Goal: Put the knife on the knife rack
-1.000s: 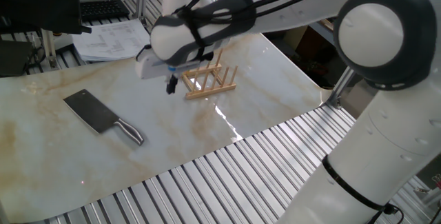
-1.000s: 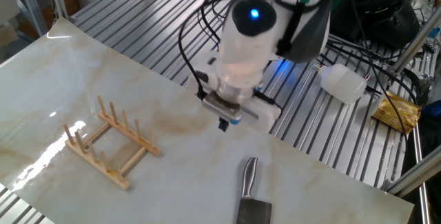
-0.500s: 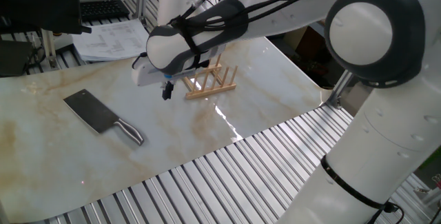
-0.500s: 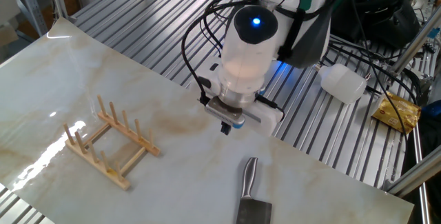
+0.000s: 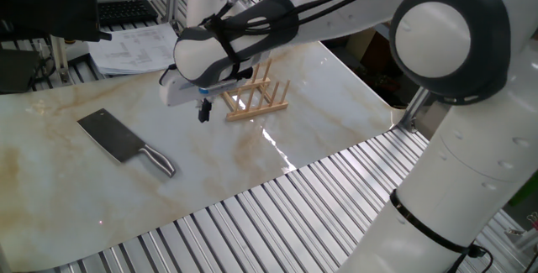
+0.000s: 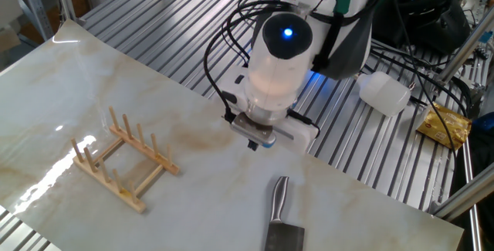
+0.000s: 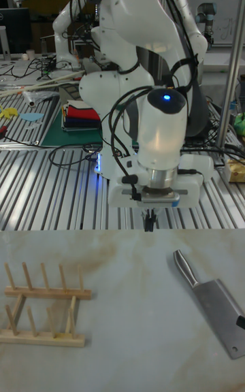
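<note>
The knife (image 5: 126, 144) lies flat on the marble tabletop, dark broad blade at the left and silver handle pointing right and toward the front. In the tall fixed view the knife (image 7: 207, 295) lies at the right; in the other fixed view only its handle (image 6: 279, 197) and part of the blade show at the bottom edge. The knife rack (image 5: 256, 98) stands upright and empty, also seen as the light-wood rack (image 6: 123, 161) and rack (image 7: 44, 307). My gripper (image 5: 203, 112) hangs above the table between the two, fingers together and holding nothing, tips (image 7: 148, 219) pointing down.
Papers (image 5: 134, 46) and a keyboard lie beyond the far table edge. Ribbed metal slats (image 5: 277, 214) border the marble sheet at the front. A white plastic jug (image 6: 384, 93) and a yellow packet (image 6: 445, 124) lie on the slats behind the arm.
My gripper has shifted a little away from the rack toward the knife side. The knife and the rack have not moved.
</note>
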`<act>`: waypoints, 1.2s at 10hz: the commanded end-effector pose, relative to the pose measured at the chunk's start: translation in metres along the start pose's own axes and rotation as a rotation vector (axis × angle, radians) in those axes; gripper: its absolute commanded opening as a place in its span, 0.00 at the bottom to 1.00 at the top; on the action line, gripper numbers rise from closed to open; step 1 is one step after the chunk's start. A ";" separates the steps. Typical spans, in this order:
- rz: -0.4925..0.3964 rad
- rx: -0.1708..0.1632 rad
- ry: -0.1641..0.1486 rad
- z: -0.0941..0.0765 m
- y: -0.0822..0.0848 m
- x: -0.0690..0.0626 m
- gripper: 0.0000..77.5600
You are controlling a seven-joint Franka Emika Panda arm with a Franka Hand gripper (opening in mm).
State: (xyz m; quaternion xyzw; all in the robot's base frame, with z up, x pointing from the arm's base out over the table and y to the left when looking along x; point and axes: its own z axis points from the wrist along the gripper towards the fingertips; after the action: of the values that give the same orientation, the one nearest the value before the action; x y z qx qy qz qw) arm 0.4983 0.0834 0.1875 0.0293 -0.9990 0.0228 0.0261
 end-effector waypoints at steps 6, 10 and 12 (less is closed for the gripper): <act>-0.070 -0.002 -0.050 0.077 0.035 -0.028 0.00; -0.153 -0.005 -0.049 0.078 0.061 -0.026 0.00; -0.170 -0.009 -0.052 0.077 0.070 -0.027 0.00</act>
State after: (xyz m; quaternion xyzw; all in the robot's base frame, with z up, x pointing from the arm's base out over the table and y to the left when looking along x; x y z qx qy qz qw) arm 0.5161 0.1437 0.1049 0.1039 -0.9944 0.0178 0.0044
